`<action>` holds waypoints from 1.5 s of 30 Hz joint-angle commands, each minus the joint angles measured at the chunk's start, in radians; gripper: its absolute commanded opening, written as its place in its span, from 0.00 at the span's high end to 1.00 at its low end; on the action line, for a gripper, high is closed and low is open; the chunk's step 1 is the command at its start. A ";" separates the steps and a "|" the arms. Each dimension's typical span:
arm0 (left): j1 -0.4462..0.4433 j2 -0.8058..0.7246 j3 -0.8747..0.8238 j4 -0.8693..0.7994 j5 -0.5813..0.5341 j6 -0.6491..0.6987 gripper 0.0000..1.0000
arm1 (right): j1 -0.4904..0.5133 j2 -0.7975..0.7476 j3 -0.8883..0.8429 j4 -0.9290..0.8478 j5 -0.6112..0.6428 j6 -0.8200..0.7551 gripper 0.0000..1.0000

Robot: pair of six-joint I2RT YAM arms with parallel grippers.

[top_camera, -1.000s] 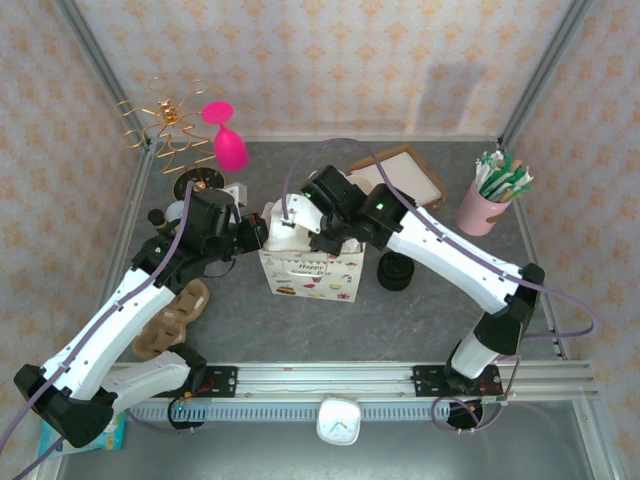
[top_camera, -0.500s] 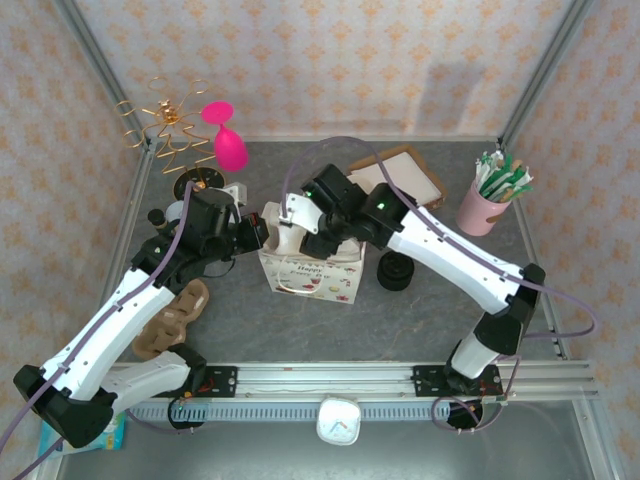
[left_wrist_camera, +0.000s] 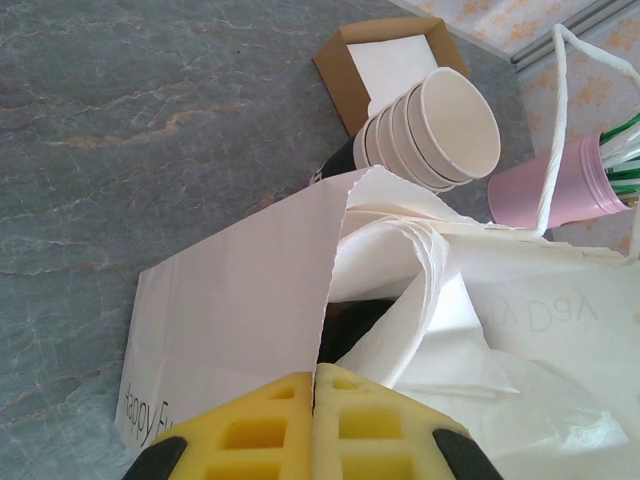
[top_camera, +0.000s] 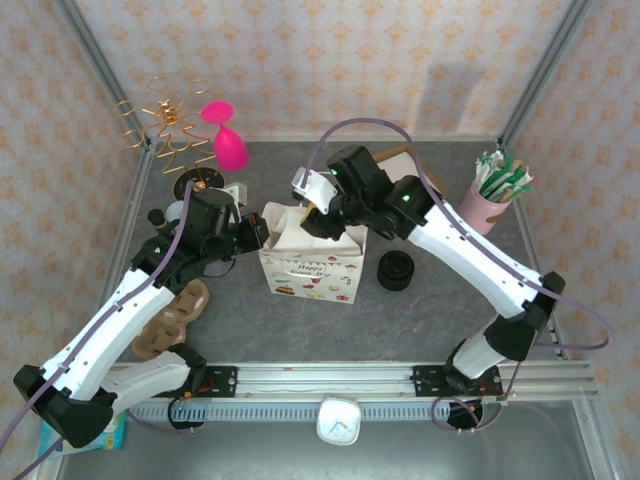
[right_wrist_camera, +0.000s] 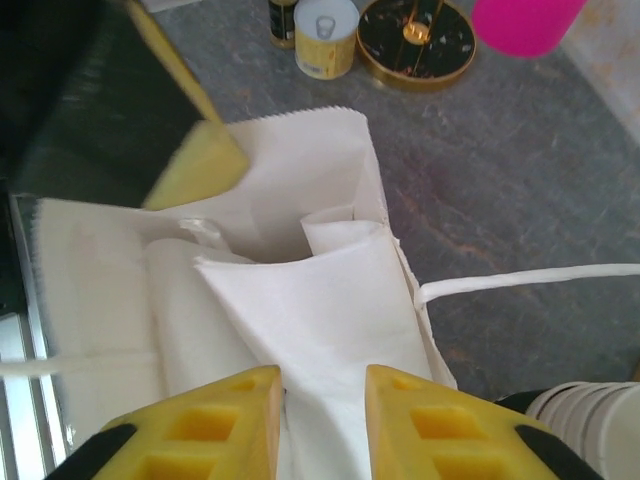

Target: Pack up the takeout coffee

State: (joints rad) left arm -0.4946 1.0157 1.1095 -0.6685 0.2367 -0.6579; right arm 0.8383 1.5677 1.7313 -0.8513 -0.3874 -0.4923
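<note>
Well, nearest is the left gripper (left_wrist_camera: 314,378): its yellow fingers are pressed together on the side edge of the gift bag (top_camera: 310,275) and hold the mouth open. Just past it, over the far half of the mouth, the right gripper (right_wrist_camera: 323,380) hangs w/ its fingers a little apart. A fold of tissue paper (right_wrist_camera: 310,300) runs up betw. them, and I cannot tell if it is pinched or only near.

The takeout coffee I cannot pick out for sure. A dark patch (left_wrist_camera: 352,322) low inside the bag, under the tissue, is prob. its lid, so I judge it is already in.

To do this step well, the left one should neither let go nor pull, so the bag stands upright. The right one should press the tissue down softly, straight from above, w/o tipping the cup or catching the string handle (right_wrist_camera: 520,280).

Beyond the bag lie the stack of black lids (top_camera: 396,270) and, further, the stack of lidless cups (left_wrist_camera: 440,135).

Vs. one second ago, the right gripper is higher and further back, out of the bag mouth. The left arm and bag are as before.
</note>
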 commanded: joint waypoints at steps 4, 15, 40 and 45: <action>0.010 -0.023 0.013 0.037 0.023 -0.005 1.00 | -0.007 0.100 -0.016 0.056 -0.049 0.040 0.86; 0.010 -0.019 0.050 0.010 -0.021 0.011 0.79 | -0.008 0.071 0.060 0.103 -0.013 0.069 0.78; 0.393 -0.006 -0.304 0.393 -0.871 0.155 0.01 | -0.726 -0.534 -1.047 0.849 0.649 0.601 0.00; 0.411 -0.053 -0.621 0.809 -0.903 0.309 0.01 | -0.777 -0.417 -1.247 1.179 0.679 0.548 0.00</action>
State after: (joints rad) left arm -0.0868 1.0008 0.5911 -0.1883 -0.5762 -0.4671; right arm 0.0872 1.1114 0.5358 0.0257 0.2195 0.0738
